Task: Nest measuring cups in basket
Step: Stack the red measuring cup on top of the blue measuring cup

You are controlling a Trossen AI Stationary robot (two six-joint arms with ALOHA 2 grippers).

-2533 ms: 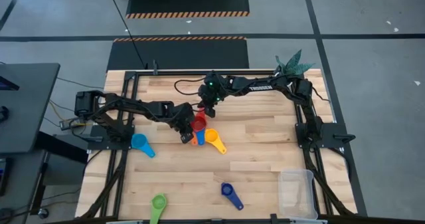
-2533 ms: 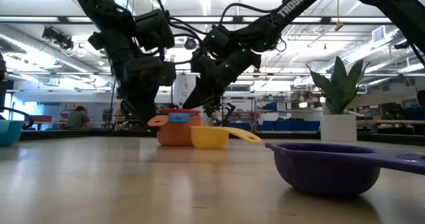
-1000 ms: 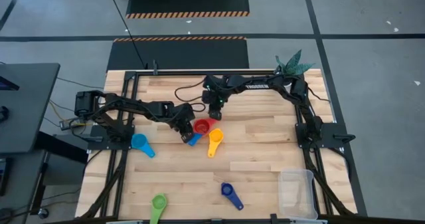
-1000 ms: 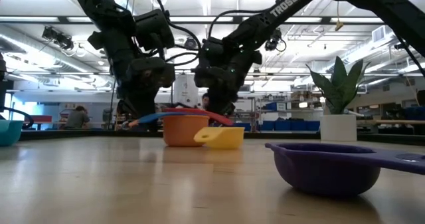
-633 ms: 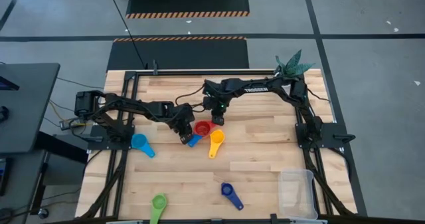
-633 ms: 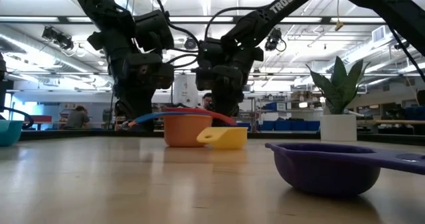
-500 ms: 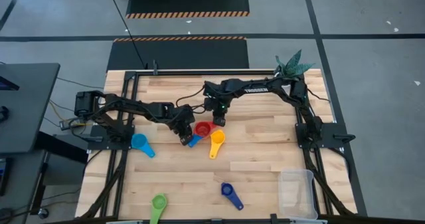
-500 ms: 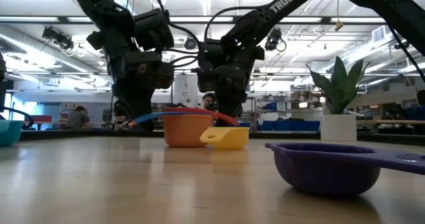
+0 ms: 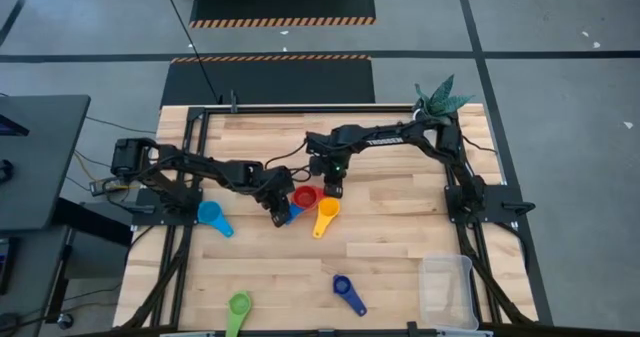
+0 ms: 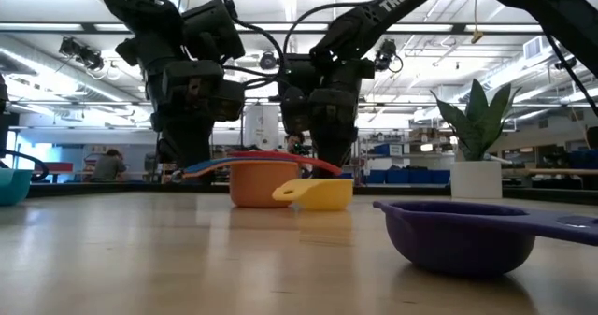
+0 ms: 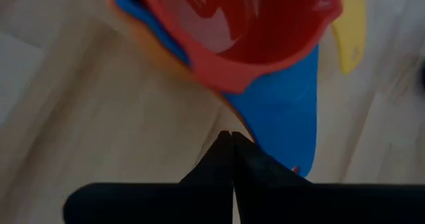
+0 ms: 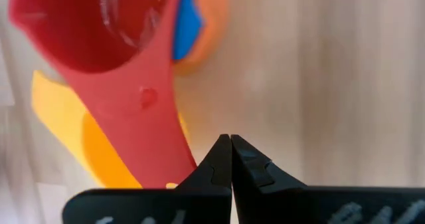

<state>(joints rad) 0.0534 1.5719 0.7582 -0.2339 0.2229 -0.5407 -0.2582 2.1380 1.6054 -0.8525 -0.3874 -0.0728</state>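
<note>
- Both grippers have drifted a little since the earlier frames: the right gripper (image 9: 334, 186) has slid from behind the red cup (image 9: 304, 196) down to its side nearest the yellow cup (image 9: 324, 215), and the left gripper (image 9: 277, 215) has eased in on the opposite side of the stack.
- Between the oldest frame and now the yellow cup has swung, and its handle now points down and a little left in the high view rather than down to the right.
- At the stack, the red cup sits inside a blue cup (image 11: 282, 111), which sits in the orange cup (image 10: 259, 183); the yellow cup touches or nearly touches the orange one in the low view.
- The left claw's fingertips (image 11: 229, 159) are pressed together just off the blue handle, holding nothing.
- The right claw's fingertips (image 12: 230, 159) are likewise together, right at the end of the red handle (image 12: 149, 127); I judge they do not clamp it.
- Well away from the red cup lie a light blue cup (image 9: 210, 215), a green cup (image 9: 238, 304) and a dark blue cup (image 9: 343, 287).
- The basket (image 9: 446, 290) stands empty at the table corner farthest from the stack.
- My judgement: nesting is only partly done, four cups are still loose, and nothing has yet gone into the basket.
</note>
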